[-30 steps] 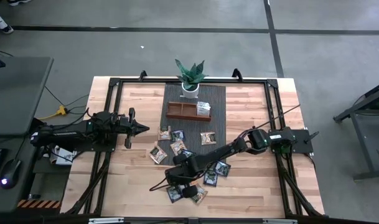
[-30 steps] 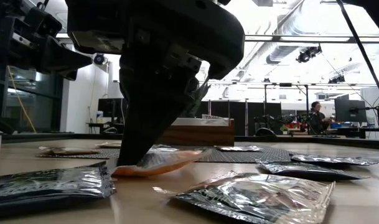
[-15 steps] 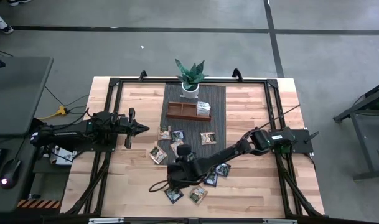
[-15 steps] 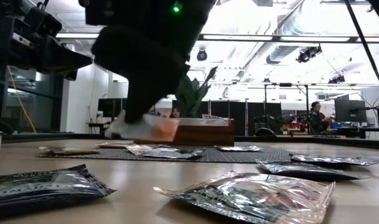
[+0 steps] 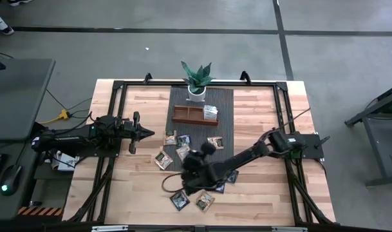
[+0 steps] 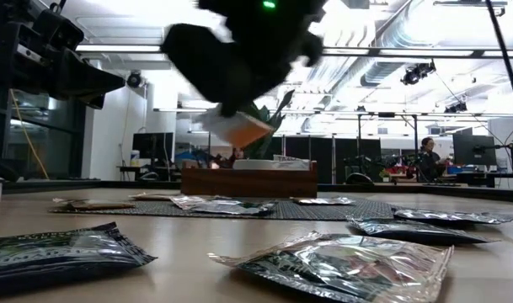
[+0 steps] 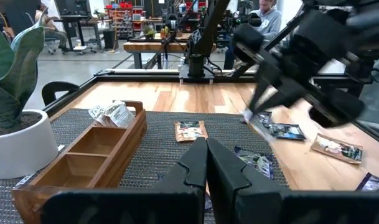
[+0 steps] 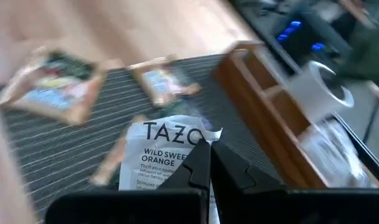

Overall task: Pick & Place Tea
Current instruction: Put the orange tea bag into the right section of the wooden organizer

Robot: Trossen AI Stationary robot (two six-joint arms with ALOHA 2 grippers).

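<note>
My right gripper [image 6: 232, 108] hangs above the middle of the table, shut on an orange-and-white tea sachet [image 8: 167, 155] that also shows in the low view [image 6: 237, 129]. Several more sachets lie flat on the wood and the dark mat, such as one [image 5: 215, 142] on the mat and one [image 5: 180, 200] near the front edge. The brown wooden tray [image 5: 190, 116] stands on the mat at the far side, with sachets [image 5: 210, 113] in its right compartment. My left gripper [image 7: 206, 167] is shut and level at the table's left, holding nothing. My right gripper pinches the sachet between its two fingers at one edge of the printed face [image 8: 188, 163]. The fingers slant down toward the table's far side. The sachet [image 6: 237, 129] sticks out below and ahead of them, tilted, lifted clear of the table.
A green plant in a white pot [image 5: 197, 80] stands behind the tray. A black frame [image 5: 118, 87] runs around the tabletop. Loose sachets [image 6: 340, 265] lie on the near wood below the right arm. Bare wood shows at the table's far left and far right.
My right gripper has risen from the near part of the table and gone toward the tray, rolling its wrist on the way. The orange-and-white sachet, which lay on the wood under the fingers, now hangs clear of the table.
</note>
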